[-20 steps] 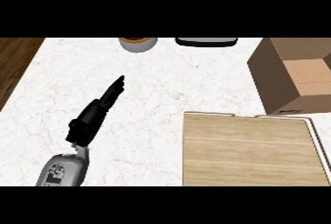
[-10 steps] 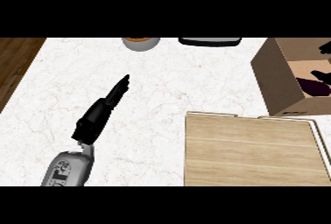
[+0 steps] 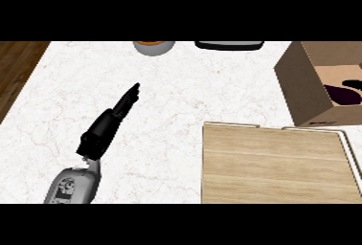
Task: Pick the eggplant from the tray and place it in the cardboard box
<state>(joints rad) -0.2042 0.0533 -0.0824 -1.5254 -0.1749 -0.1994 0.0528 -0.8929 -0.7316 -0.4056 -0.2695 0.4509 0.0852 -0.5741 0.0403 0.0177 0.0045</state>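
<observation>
White marble counter (image 3: pixel 184 91); dark wood floor (image 3: pixel 17 67) at left.

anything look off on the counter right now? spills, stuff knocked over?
Nothing stands out. The eggplant lies inside the cardboard box, the tray sits flat and square on the counter, and the left hand is open with straight fingers over bare marble. No spills or tipped items visible.

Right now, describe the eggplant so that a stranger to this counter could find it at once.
Start at the wooden tray in the near right part of the white counter. Just beyond its far right corner stands an open cardboard box. The eggplant is the dark purple shape lying inside that box, against its pale brown floor.
</observation>
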